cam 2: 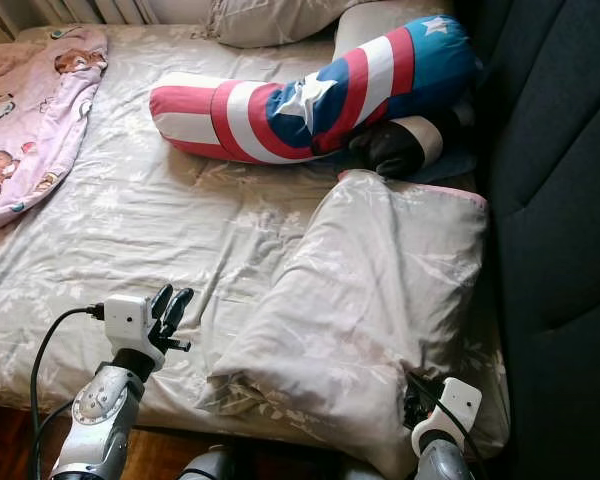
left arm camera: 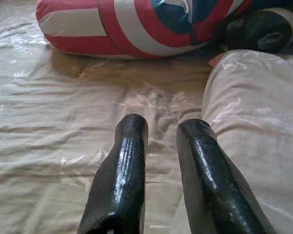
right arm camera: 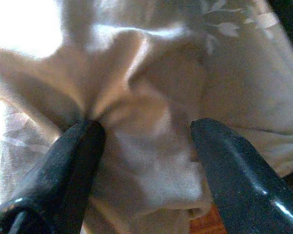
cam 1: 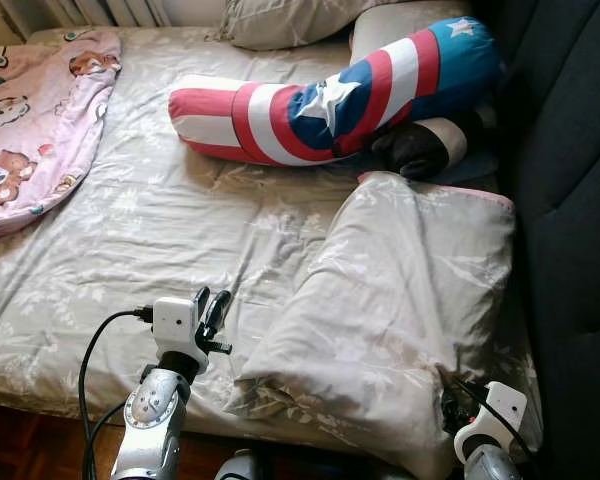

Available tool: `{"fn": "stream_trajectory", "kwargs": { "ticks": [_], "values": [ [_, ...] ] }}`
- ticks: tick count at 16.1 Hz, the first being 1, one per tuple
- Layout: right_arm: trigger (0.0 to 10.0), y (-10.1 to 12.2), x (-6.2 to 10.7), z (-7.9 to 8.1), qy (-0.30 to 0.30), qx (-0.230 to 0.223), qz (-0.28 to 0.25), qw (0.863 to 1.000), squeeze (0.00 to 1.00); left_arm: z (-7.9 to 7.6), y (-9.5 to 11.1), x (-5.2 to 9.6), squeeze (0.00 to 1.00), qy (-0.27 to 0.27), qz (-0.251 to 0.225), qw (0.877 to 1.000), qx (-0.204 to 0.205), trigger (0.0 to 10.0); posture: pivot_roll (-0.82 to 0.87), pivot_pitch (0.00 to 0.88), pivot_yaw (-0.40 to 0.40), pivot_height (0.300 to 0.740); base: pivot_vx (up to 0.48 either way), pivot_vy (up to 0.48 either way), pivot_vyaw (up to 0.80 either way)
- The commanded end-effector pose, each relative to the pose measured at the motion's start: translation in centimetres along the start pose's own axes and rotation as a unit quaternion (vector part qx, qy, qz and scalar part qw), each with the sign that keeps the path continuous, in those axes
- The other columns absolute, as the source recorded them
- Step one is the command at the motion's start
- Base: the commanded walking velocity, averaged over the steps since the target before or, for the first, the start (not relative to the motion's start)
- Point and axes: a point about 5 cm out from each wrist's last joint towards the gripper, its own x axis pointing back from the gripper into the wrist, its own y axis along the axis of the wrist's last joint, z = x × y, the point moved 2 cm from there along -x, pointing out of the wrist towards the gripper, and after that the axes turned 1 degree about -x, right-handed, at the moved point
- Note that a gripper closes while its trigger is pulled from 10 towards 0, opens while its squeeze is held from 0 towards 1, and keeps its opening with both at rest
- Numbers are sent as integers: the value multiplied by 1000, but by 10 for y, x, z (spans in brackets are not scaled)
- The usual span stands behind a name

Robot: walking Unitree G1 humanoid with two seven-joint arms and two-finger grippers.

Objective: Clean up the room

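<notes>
Between parted right fingers (right arm camera: 78, 156): pillow (cam 1: 390, 290) corner

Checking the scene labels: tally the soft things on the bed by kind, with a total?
Beige floral pillows: 3 (near one, two at the head)
Red, white and blue star bolster: 1
Pink bear-print blanket: 1
Dark plush item: 1
Total: 6

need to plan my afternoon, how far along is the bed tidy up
Early on. Nothing looks finished: the pink blanket lies crumpled and the striped bolster sprawls across the bed. In hand: the right pincer is open around a bunched corner of the beige pillow; the left pincer hovers beside it. Everything remains to straighten.
</notes>
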Motion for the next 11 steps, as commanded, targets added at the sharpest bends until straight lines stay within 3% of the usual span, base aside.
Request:
{"fn": "stream_trajectory", "kwargs": {
  "ticks": [1,4,9,10,11],
  "values": [
    [10000,-22,5,8,20,-13,42,999,0,3,-3,6,0,0,12,1000,-3,10000,83,237,77,697,0,0,0],
    [10000,-32,7,21,62,-30,73,995,0,3,3,5,0,-5,13,1000,-1,10000,88,216,88,697,0,0,0],
    [10000,-51,13,25,79,10,127,989,0,-1,7,1,0,-15,14,1000,3,10000,98,201,91,697,0,0,0],
    [0,-57,15,27,82,34,142,986,0,1,8,0,0,-16,15,1000,3,10000,102,202,89,697,0,0,0],
    [0,-58,16,30,92,40,145,984,0,1,8,0,0,-17,15,1000,3,10000,104,201,88,697,0,0,0]
  ]
}}
